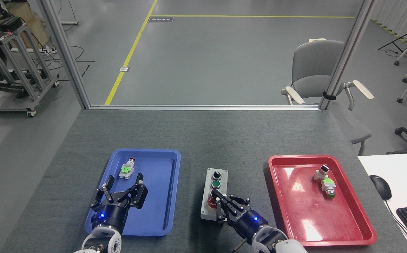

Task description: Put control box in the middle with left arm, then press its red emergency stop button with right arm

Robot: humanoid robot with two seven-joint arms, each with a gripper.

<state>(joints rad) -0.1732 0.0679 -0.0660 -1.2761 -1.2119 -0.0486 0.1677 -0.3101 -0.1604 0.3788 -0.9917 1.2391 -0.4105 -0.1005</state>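
Head view: right tool, fingers clenched, atop control box's red emergency stop button.

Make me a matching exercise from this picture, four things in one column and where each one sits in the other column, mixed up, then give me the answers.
Things:
1. control box
2. black-capped switch part
3. red-tipped switch part
4. computer mouse

Places:
A. in the blue tray
B. on the white desk
C. on bare grey tabletop between the trays
D. in the red tray

Pairs: 1-C, 2-D, 3-A, 4-B
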